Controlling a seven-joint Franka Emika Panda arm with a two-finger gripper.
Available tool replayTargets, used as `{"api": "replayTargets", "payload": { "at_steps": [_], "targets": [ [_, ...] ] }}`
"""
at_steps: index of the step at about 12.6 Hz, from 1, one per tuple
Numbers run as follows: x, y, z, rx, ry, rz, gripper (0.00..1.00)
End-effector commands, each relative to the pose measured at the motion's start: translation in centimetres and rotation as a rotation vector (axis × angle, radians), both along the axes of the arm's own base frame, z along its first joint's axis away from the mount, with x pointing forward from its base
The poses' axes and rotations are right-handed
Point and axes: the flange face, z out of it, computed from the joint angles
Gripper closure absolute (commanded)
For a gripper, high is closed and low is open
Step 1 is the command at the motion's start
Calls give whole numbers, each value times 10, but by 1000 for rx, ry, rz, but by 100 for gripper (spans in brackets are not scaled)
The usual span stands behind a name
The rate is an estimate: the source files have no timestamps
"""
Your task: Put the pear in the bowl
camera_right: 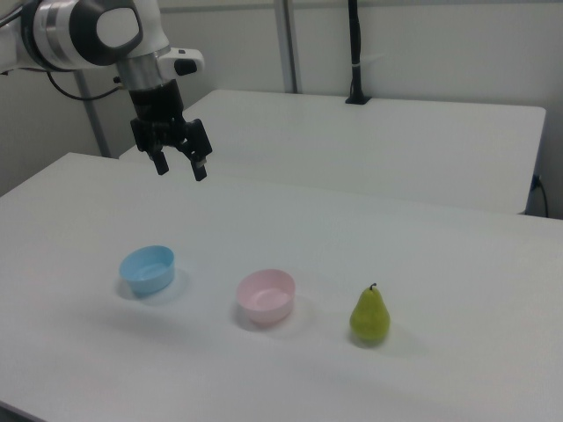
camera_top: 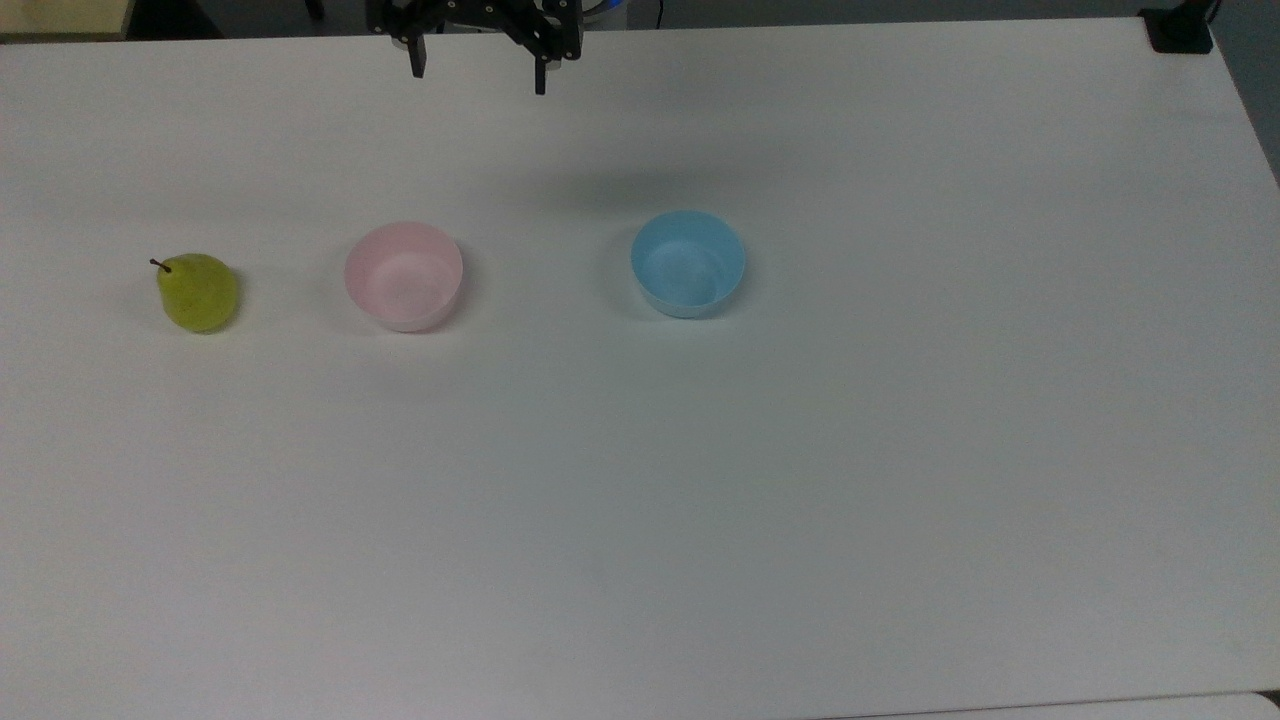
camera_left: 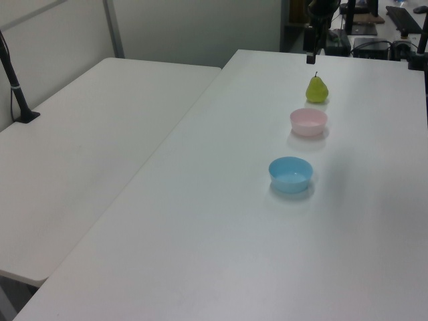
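— White table (camera_top: 700, 500), nothing gripped yet?
— Right. Pear (camera_top: 198, 292) stands upright at the top view's left, pink bowl (camera_top: 404, 276) beside it. Gripper (camera_top: 478, 70) hangs high, fingers spread, empty: I'd descend straight over the pear's belly, clear of the stem.

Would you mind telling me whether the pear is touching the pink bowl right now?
Apart. In the top view, bare white table shows plainly between the pear and the pink bowl; the right view shows the same gap.
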Motion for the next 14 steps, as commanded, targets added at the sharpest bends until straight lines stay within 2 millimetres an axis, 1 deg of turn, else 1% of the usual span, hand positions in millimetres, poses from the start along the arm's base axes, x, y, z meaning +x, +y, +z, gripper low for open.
{"api": "replayTargets", "payload": {
  "at_steps": [1, 6, 7, 9, 11, 14],
  "targets": [
    [-5, -2, 0, 5, -2, -1, 0],
    [-5, -9, -1, 5, 0, -3, 0],
    [-4, -14, -2, 5, 5, 15, 0],
    [-2, -40, -4, 9, 13, 47, 0],
    [0, -73, -3, 7, -18, 60, 0],
    [9, -125, -20, 13, -41, 120, 0]
  ]
}}
